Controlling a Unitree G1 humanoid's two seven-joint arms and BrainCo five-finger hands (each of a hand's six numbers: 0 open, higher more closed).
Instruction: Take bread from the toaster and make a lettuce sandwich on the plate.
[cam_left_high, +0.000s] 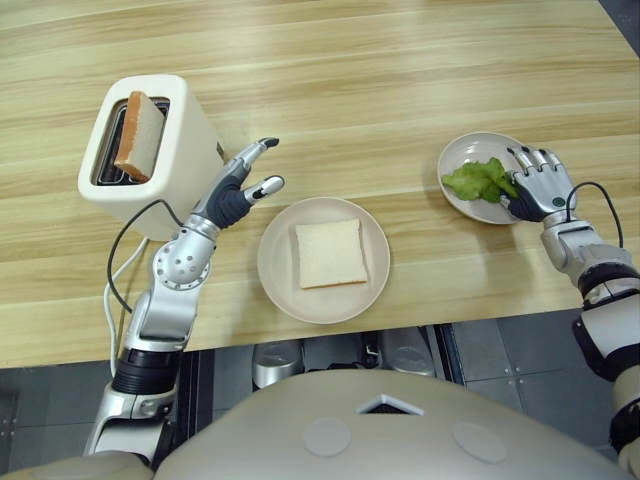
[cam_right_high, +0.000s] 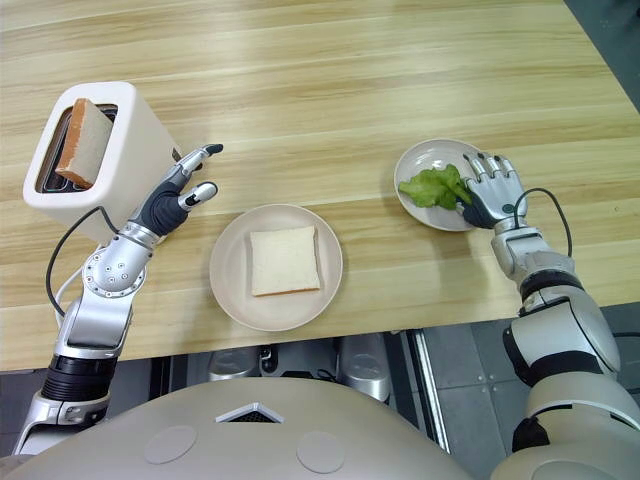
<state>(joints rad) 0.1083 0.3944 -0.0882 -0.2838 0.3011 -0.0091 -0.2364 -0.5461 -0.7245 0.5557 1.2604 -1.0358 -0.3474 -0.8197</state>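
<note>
A cream toaster (cam_left_high: 180, 150) stands at the left with one slice of bread (cam_left_high: 138, 136) sticking up from its slot. My left hand (cam_left_high: 243, 185) hovers just right of the toaster, fingers spread and empty. A round plate (cam_left_high: 275, 270) near the front edge carries a single white bread slice (cam_left_high: 328, 253). To the right, a smaller plate (cam_left_high: 460, 150) holds a lettuce leaf (cam_left_high: 478, 178). My right hand (cam_left_high: 538, 180) lies over that plate's right side, its fingertips touching the lettuce without closing on it.
The toaster's cable (cam_left_high: 118, 262) loops down along my left forearm toward the table's front edge (cam_left_high: 60, 355). Bare wooden tabletop (cam_left_high: 380, 60) stretches behind the plates.
</note>
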